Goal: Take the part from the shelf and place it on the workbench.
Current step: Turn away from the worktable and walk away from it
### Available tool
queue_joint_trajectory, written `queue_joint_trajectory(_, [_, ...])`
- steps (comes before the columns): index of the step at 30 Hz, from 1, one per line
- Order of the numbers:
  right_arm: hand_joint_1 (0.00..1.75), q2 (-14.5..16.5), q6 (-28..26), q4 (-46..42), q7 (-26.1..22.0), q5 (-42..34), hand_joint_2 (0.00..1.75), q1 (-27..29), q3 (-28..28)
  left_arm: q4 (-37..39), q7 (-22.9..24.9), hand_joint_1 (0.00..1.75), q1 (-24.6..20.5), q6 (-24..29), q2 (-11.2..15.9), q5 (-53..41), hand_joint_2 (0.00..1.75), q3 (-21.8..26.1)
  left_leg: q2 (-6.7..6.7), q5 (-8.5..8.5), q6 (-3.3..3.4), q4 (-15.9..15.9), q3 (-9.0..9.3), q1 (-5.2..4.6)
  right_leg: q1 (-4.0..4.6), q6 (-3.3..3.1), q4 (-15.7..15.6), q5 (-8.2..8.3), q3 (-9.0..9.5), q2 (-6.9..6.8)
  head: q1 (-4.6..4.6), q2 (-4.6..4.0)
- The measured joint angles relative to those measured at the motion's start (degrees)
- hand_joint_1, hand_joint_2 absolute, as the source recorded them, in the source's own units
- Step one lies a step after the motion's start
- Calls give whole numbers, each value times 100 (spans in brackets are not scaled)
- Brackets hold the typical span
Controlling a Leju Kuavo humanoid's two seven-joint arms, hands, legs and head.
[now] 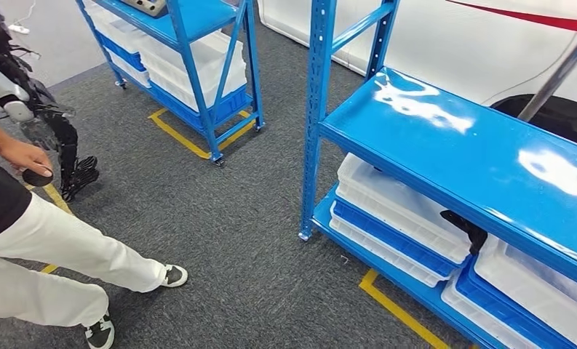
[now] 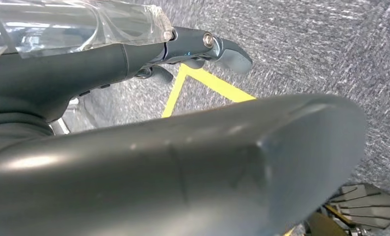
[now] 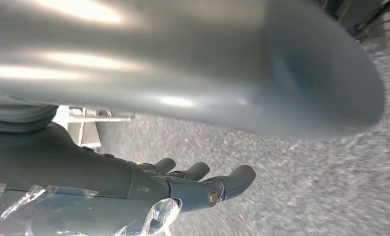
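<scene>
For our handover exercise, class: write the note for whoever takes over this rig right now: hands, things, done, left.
Left hand: over the carpet, holding nothing. Right hand: likewise. Near blue shelf carries white bins; a dark item among them may be the part. A person stands close by. Nothing taken yet. Left: grasp the part, carry it to the workbench.

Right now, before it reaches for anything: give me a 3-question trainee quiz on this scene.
1. True or false: the left hand holds a part.
2. The white bins in the near blue shelf sit: A) on its top board; B) under its top board; C) on the floor.
3. What colour is the tape on the carpet?

Key: 1 false; 2 B; 3 yellow.
</scene>
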Motion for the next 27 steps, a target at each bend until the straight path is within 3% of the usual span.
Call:
queue_joint_trajectory(1, [0, -3, -6, 0, -15, -1, 0, 4, 0, 0, 3, 0, -4, -1, -1, 4, 0, 0, 69, -3, -8, 4, 0, 7, -17, 18, -302, 155, 183, -53, 0, 0])
queue_joint_trajectory(3, [0, -8, -15, 0, -42, -1, 0, -5, 0, 0, 7, 0, -13, -3, -3, 4, 0, 1, 192, -27, -56, 36, 11, 1, -32, 30, -1179, 479, 696, -311, 2, 0])
queue_joint_trajectory(5, [0, -8, -24, 0, -56, -3, 0, -24, 0, 0, 8, 0, -20, -4, -4, 6, 0, 2, 293, -58, -127, 66, 33, -19, -24, -35, -1631, 612, 938, -447, 2, 0])
queue_joint_trajectory(7, [0, -10, -31, 0, -56, -8, 0, -23, 0, 0, 8, 0, -34, -4, -4, 9, 0, 2, 395, -69, -191, 63, 64, -14, -10, -135, -1650, 633, 917, -327, -3, 0])
queue_joint_trajectory(9, [0, -14, -31, 0, -55, -11, 0, -16, 0, 0, 7, 0, -50, -4, -4, 11, 0, 1, 292, -185, -269, 191, 38, 21, -23, -214, -1663, 669, 903, -215, -10, 0])
queue_joint_trajectory(10, [0, -14, -32, 0, -55, -13, 0, -19, 0, 0, 6, 0, -52, -4, -5, 11, 0, 1, 159, -346, -308, 424, -52, 39, -38, -251, -1668, 693, 891, -157, -14, 0])
queue_joint_trajectory(12, [0, -11, -32, 0, -53, -14, 0, -29, 0, 0, 7, 0, -41, -2, -6, 13, 0, 1, -109, -774, -363, 1195, -383, 66, -46, -297, -1666, 727, 852, -20, -28, 0])
queue_joint_trajectory(13, [0, -8, -32, 0, -50, -14, 0, -30, 0, 0, 6, 0, -28, -1, -6, 15, 0, 1, -164, -930, -377, 1582, -555, 70, -44, -307, -1664, 740, 834, 62, -31, 0])
queue_joint_trajectory(14, [0, -7, -31, 0, -45, -14, 0, -25, 0, 0, 3, 0, -16, 1, -6, 16, 0, 1, -191, -979, -379, 1804, -656, 71, -43, -310, -1663, 750, 823, 151, -33, 0])
queue_joint_trajectory(15, [0, -7, -31, 0, -39, -14, 0, -18, 0, 0, -2, 0, -6, 3, -6, 17, 0, 1, -211, -909, -370, 1798, -650, 72, -43, -307, -1663, 759, 818, 240, -36, 0])
queue_joint_trajectory(16, [0, -7, -31, 0, -34, -14, 0, -13, 0, 0, -6, 0, -3, 4, -6, 17, 0, 1, -241, -744, -357, 1565, -543, 73, -43, -301, -1662, 768, 818, 329, -37, 0])
queue_joint_trajectory(18, [0, -5, -31, 0, -34, -14, 0, -10, 0, 0, -11, 0, -12, 7, -4, 17, 0, 2, -470, -328, -304, 686, -139, 73, -40, -275, -1659, 784, 818, 490, -37, 0])
queue_joint_trajectory(19, [0, -3, -31, 0, -37, -14, 0, -14, 0, 0, -11, 0, -16, 7, -2, 17, 0, 2, -588, -198, -282, 330, 16, 69, -36, -254, -1656, 793, 809, 564, -37, 0])
queue_joint_trajectory(21, [0, 0, -31, 0, -48, -14, 0, -16, 1, 0, -10, 0, -21, 6, 1, 17, 0, 2, -702, -130, -240, 32, 136, 46, -43, -195, -1657, 815, 773, 690, -36, 0])
queue_joint_trajectory(22, [0, -1, -32, 0, -52, -15, 0, -8, 1, -1, -10, 0, -26, 5, -1, 17, 0, 2, -640, -116, -219, 22, 133, 39, -50, -156, -1670, 832, 752, 749, -37, 0])
queue_joint_trajectory(23, [0, -3, -34, 1, -55, -16, 0, 2, 2, -1, -10, 0, -35, 4, -6, 17, 0, 2, -580, -89, -183, -4, 134, 44, -58, -125, -1666, 834, 735, 731, -37, 0])
queue_joint_trajectory(24, [0, -7, -38, 2, -55, -17, 0, 10, 2, -2, -12, 0, -45, 4, -10, 18, 0, 2, -522, -58, -146, -36, 136, 53, -54, -97, -1610, 789, 701, 618, -31, 0])
queue_joint_trajectory(25, [0, -10, -41, 3, -56, -18, 0, 13, 1, -2, -15, 0, -51, 3, -15, 18, 0, 2, -454, -28, -110, -69, 137, 65, -46, -74, -1436, 666, 616, 448, -22, 0])
queue_joint_trajectory(27, [0, -13, -45, 4, -57, -20, 0, 2, 2, -2, -19, 0, -37, 3, -17, 19, 0, 2, -301, -8, -77, -91, 127, 64, -40, -37, -726, 249, 297, 106, -3, 0])
